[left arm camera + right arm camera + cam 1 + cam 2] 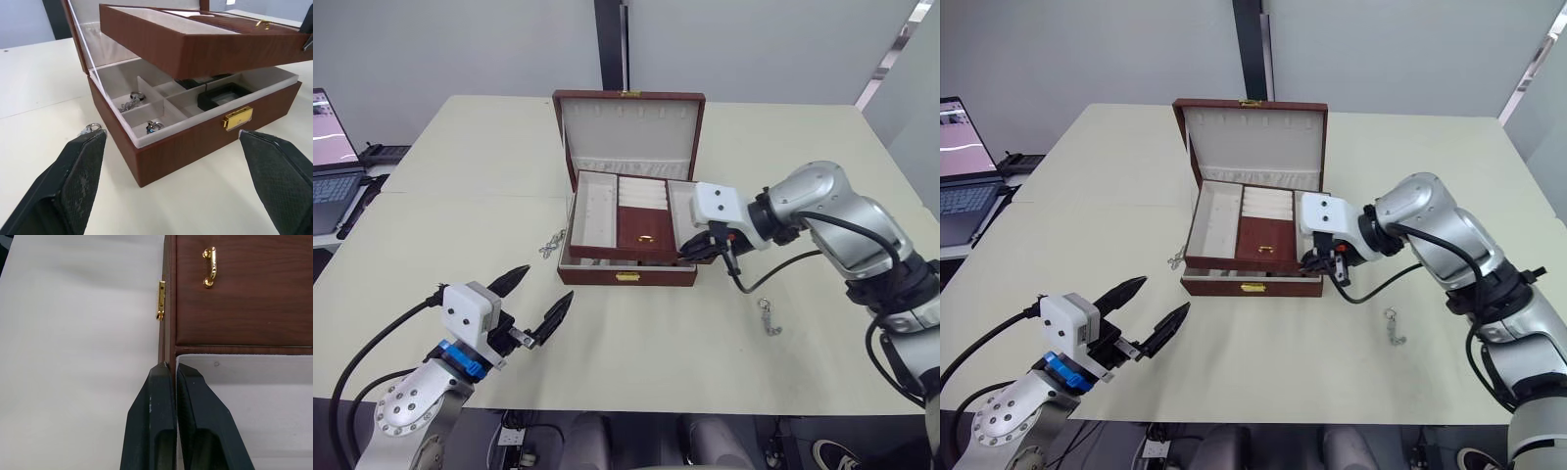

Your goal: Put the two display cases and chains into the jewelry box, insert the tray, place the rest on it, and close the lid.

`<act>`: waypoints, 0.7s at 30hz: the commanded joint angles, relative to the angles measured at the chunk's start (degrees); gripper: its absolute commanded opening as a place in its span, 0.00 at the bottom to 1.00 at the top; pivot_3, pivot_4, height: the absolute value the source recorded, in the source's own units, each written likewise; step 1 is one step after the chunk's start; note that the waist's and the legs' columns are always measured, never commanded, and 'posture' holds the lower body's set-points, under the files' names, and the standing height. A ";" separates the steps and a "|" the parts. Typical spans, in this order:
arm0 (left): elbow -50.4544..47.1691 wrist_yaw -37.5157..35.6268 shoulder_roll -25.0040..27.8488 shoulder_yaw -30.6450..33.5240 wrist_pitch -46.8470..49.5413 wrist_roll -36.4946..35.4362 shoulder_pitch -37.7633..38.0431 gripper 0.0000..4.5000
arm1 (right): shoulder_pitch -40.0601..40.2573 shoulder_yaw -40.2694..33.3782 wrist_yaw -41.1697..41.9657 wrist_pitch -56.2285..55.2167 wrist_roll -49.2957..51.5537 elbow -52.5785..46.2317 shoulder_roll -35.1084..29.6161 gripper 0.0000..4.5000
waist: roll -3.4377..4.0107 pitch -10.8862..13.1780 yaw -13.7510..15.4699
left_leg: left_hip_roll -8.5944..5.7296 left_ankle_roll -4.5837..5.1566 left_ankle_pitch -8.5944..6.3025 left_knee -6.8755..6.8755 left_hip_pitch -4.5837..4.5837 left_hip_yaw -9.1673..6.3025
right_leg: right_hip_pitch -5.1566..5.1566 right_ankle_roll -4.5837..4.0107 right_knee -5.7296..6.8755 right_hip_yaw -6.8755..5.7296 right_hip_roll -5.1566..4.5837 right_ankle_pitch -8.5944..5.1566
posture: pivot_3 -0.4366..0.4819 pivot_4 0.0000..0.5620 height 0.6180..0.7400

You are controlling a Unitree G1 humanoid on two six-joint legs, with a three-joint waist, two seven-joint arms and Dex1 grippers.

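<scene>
Tray (628, 220) sits tilted over the open jewelry box (626, 275), front edge raised; right gripper (171, 369) pinches its front wall, fingers nearly together. Near side: left gripper (540, 297) hovers over bare table (636, 343), fingers spread wide. One chain (769, 317) lies right of the box, another (551, 243) just left. Inside: display case (222, 96), more chains (131, 102). Lid (629, 132) stands upright; laptop (333, 157) far left.
</scene>
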 commanded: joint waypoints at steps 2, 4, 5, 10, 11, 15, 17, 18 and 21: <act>-4.01 2.04 -0.30 1.59 0.48 -0.68 1.06 1.00 | -3.56 0.45 -2.88 0.32 -2.71 2.83 3.04 0.00 | -0.01 0.00 -0.09 | 0.00 0.00 0.00 0.00 0.01 -0.01 | 0.00 0.00 0.01 -0.01 0.01 0.00 | 0.48 0.27 1.00; -4.46 2.47 -0.38 1.48 0.57 -0.57 1.72 1.00 | -3.77 1.19 -3.13 0.68 -3.48 3.12 3.91 0.00 | 0.00 0.00 -0.10 | 0.00 0.00 0.00 -0.01 0.00 0.00 | -0.01 -0.01 0.00 0.01 0.01 0.00 | 0.48 0.27 1.00; -4.67 2.69 -0.41 1.34 0.63 -0.48 1.87 1.00 | -3.84 1.64 -3.41 0.82 -4.00 3.25 4.40 0.00 | -0.01 0.00 -0.07 | -0.01 0.00 0.00 -0.02 0.00 0.00 | -0.01 -0.02 0.00 0.00 0.00 -0.01 | 0.48 0.27 1.00; -5.49 3.89 -0.47 0.59 0.98 -0.31 1.90 1.00 | -4.16 3.39 -2.70 1.68 -5.40 3.04 4.79 0.00 | -0.01 -0.01 -0.09 | 0.00 0.00 0.00 -0.05 0.00 -0.03 | -0.01 -0.06 0.00 -0.02 0.01 -0.03 | 0.48 0.27 1.00; -5.49 4.06 -0.51 0.40 0.96 -0.24 1.90 1.00 | -4.35 3.72 -2.51 1.94 -5.56 2.95 4.78 0.00 | -0.02 -0.01 -0.09 | 0.00 0.00 0.00 -0.04 0.01 -0.02 | -0.01 -0.06 0.00 -0.02 0.01 -0.03 | 0.48 0.27 1.00; -5.76 4.71 -0.75 -0.36 1.01 0.08 1.98 1.00 | -4.93 4.59 -1.70 3.47 -5.70 2.44 4.36 0.00 | -0.02 -0.01 -0.09 | 0.00 0.00 0.00 -0.04 0.01 -0.02 | -0.01 -0.06 0.00 -0.03 0.01 -0.03 | 0.48 0.27 1.00; -5.85 4.91 -0.87 -0.59 1.04 0.19 1.95 1.00 | -5.20 4.98 -1.30 4.38 -5.59 1.86 4.31 0.00 | -0.02 -0.01 -0.06 | 0.00 0.00 0.00 -0.04 0.00 -0.03 | -0.01 -0.06 0.00 -0.05 0.01 -0.03 | 0.48 0.27 1.00; -5.91 5.01 -0.89 -0.71 1.02 0.23 2.00 1.00 | -5.32 5.07 -1.20 4.92 -5.53 1.56 4.36 0.00 | -0.02 -0.01 -0.07 | 0.00 0.00 0.00 -0.05 0.00 -0.03 | -0.01 -0.07 -0.01 -0.04 0.01 -0.04 | 0.48 0.27 1.00; -5.82 5.21 -0.82 -0.96 0.97 0.27 1.97 1.00 | -5.94 5.09 -1.05 7.12 -4.85 1.02 4.96 0.00 | -0.02 -0.01 -0.07 | 0.00 0.00 -0.01 -0.06 0.00 -0.04 | -0.01 -0.08 -0.01 -0.04 0.01 -0.04 | 0.48 0.27 1.00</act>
